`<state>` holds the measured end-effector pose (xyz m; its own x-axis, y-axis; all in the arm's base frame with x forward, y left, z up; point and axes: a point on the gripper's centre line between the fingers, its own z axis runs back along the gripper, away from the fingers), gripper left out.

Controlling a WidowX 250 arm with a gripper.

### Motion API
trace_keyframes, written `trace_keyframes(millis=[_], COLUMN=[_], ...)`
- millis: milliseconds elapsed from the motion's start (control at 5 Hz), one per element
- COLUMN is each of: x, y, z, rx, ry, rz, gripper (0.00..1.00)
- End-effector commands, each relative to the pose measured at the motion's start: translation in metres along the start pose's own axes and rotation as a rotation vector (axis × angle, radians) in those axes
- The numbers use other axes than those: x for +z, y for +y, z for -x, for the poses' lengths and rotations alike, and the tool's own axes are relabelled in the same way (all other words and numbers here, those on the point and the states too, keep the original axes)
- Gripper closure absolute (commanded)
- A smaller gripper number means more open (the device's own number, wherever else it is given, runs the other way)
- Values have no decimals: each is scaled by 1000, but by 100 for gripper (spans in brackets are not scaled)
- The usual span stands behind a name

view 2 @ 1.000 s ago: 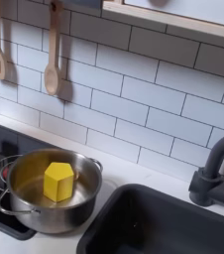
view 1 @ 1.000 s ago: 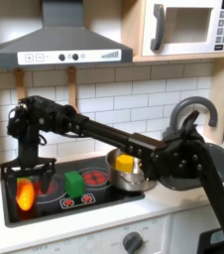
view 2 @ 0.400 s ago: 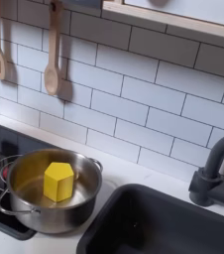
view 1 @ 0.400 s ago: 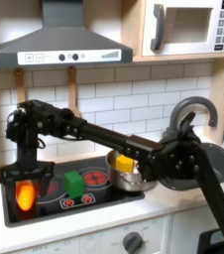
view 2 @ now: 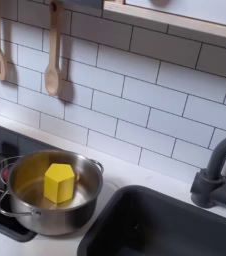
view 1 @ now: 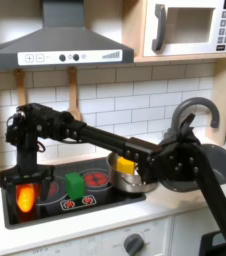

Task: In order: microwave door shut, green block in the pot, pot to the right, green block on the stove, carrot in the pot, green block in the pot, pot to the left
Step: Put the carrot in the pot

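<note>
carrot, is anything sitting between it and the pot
Yes: the green block stands on the stove between the carrot and the pot, and a yellow piece sits inside the pot.

Toy play kitchen, tabletop scale. Landmark: the stove (view 1: 70,195), black cooktop with red spiral burners. Grey range hood (view 1: 60,45) above the stove; white microwave (view 1: 195,27) up and to the first exterior view's right. White brick-tile backsplash (view 2: 135,95) behind it, wooden utensils (view 2: 51,50) hanging there. Dark sink (view 2: 175,232) with curved faucet (view 2: 217,170) beside the stove.
</note>
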<state>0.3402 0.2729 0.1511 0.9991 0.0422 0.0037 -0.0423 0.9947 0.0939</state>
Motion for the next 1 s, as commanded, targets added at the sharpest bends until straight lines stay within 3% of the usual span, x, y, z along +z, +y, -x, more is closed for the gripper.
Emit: trace_keyframes(millis=[0, 200, 400, 800], x=[-1, -6, -5, -5], y=[-3, -10, -11, -9], z=[-5, -10, -11, -9], rx=[0, -15, -17, -6], ry=[-2, 4, -2, -5], rz=[0, 7, 4, -3], gripper=[0, 0, 100, 100])
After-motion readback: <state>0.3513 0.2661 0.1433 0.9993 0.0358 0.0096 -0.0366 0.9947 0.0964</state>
